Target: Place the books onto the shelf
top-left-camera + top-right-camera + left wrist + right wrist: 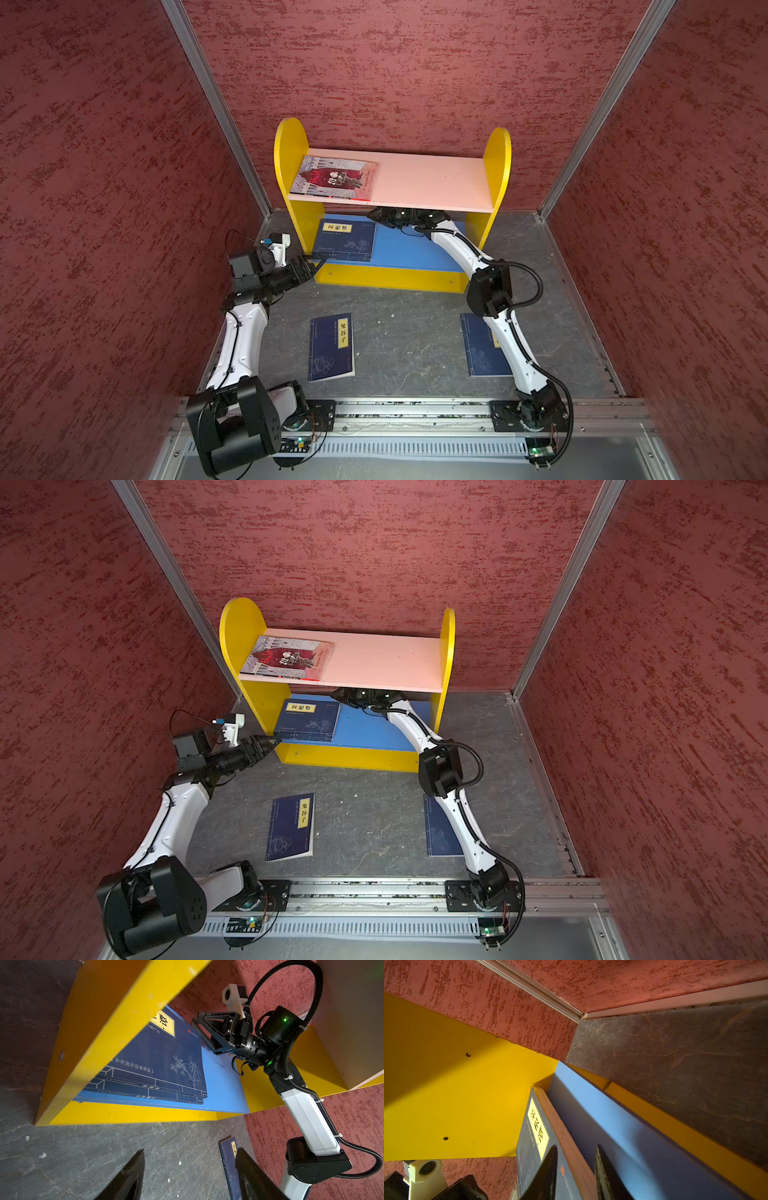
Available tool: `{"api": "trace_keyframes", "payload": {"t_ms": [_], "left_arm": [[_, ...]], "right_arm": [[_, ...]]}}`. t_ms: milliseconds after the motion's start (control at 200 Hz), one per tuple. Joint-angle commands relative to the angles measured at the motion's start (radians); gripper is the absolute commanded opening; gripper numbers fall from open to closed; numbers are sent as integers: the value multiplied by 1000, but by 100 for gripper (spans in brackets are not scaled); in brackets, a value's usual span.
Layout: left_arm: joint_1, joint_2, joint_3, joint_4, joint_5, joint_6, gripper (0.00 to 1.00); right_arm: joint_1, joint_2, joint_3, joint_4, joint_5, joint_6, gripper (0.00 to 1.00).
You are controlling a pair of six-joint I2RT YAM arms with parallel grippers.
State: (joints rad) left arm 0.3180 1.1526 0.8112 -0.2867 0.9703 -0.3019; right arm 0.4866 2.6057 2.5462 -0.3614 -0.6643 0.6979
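Left gripper (316,267), jaws apart and empty, beside the shelf (291,166): your nearest loose book (331,347) lies back toward its base (long axis shelfward).

The shelf (291,174) has yellow round-topped sides, a pale pink upper board (436,183) and a blue lower board (415,251). The red-and-grey book (333,178) lies flat at the left end of the upper board. A stack of navy books (345,243), at least two, lies flat at the left end of the lower board. On the table (395,332) in front of the shelf, the labelled navy book (331,347) lies flat before its left half. The other navy book (476,353) lies before its right half, partly hidden.
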Motion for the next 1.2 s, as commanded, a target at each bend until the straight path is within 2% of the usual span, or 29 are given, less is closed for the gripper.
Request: {"api": "trace_keyframes", "payload": {"t_ms": [0, 1197], "left_arm": [[-6, 10, -7, 18, 21, 0, 70], [-9, 19, -1, 37, 21, -24, 70]], "right_arm": [[-7, 16, 42, -9, -27, -19, 32], [-5, -2, 46, -87, -101, -50, 26]]}}
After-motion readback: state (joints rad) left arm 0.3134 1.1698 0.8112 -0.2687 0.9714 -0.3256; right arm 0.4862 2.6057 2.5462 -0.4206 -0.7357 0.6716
